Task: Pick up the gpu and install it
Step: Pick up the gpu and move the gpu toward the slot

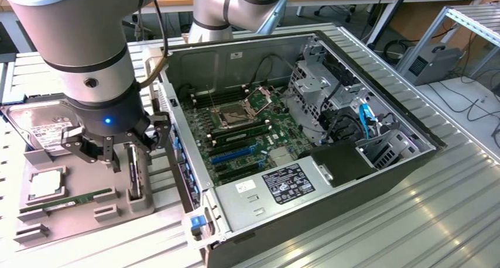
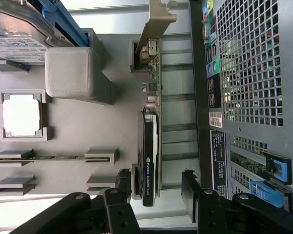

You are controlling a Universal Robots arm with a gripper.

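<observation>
On the exterior view's left, beside the open computer case (image 1: 406,157), the gripper (image 1: 129,155) hangs low over the grey fixture tray (image 1: 78,224) with its jaws spread wide and nothing held. The gpu (image 1: 134,173) stands on edge in a slot of that tray, between the two jaws, its silver bracket (image 2: 154,22) at the end away from the fingers. From the wrist view the gpu (image 2: 151,146) shows its black fan block facing one finger and the green board facing the other. The fingers (image 2: 190,192) straddle the card without clearly touching it, and the gap looks narrower on the fan side than on the board side.

The step in hand is, I judge, the grasp. To do it well, the gripper (image 2: 156,189) should be centred across the card so both pads meet it together. An uneven closing could tip the card in its slot. The pads are best set on the fan block and the bare back of the board, clear of the bracket and the edge connector.

Left of the gpu the tray also holds a hard drive (image 1: 39,124) at its far end, then a CPU (image 1: 47,183) and a RAM stick (image 1: 67,202) nearer. Inside the case the motherboard (image 1: 250,133) lies bare, its blue expansion slot (image 1: 230,157) unfilled
</observation>
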